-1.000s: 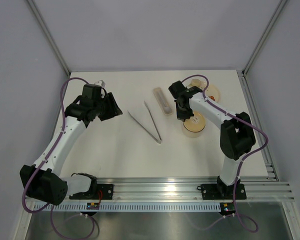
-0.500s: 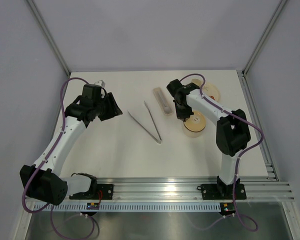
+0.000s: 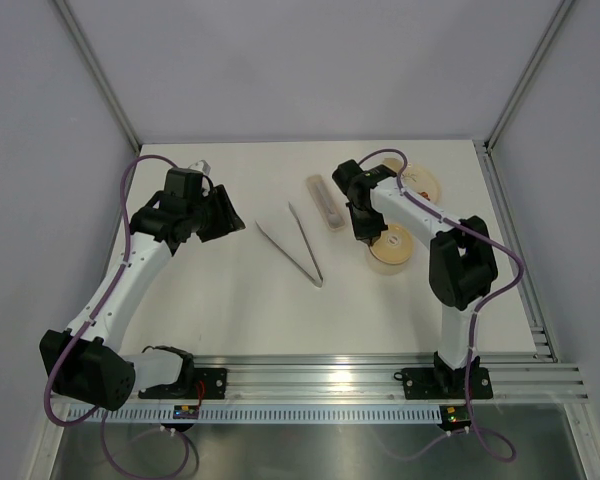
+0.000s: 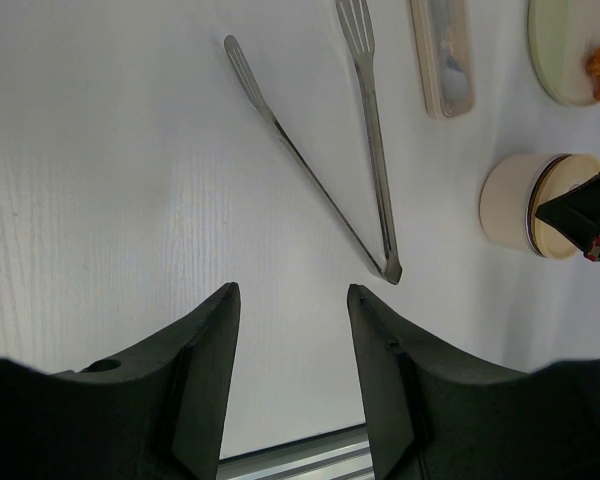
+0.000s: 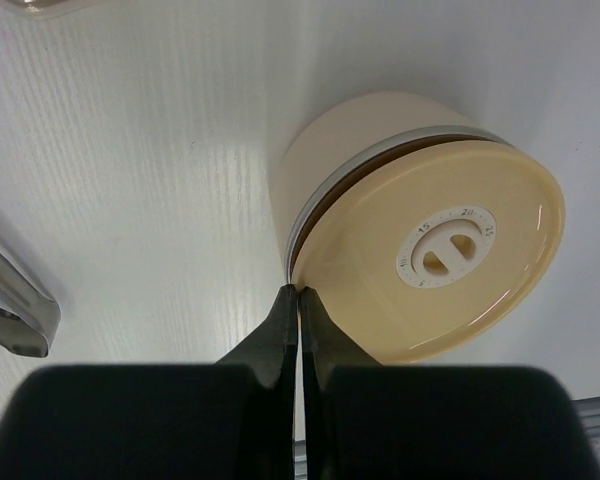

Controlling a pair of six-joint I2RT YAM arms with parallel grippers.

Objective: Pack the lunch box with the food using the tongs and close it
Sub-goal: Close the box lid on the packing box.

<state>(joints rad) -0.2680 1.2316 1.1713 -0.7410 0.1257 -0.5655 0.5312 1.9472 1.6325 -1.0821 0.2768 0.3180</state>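
Right arm's elbow has swung slightly leftward. Left pincer (image 3: 225, 214) stands apart, empty, at overhead left; slim shiny steel tongs (image 3: 305, 245) lie in a V at centre; right pincer (image 5: 299, 293), tips together, touches the round cream lunch box's (image 3: 392, 252) smooth lid (image 5: 430, 260) rim, centre-right.

White table (image 3: 230, 300), evenly lit, faint shadows only. Plain pale grey walls (image 3: 310, 70) behind and on both sides, metal posts (image 3: 95, 70) running up the corners. Ribbed aluminium rail (image 3: 330, 385) along the near edge, brushed steel sheet (image 3: 330, 445) below it
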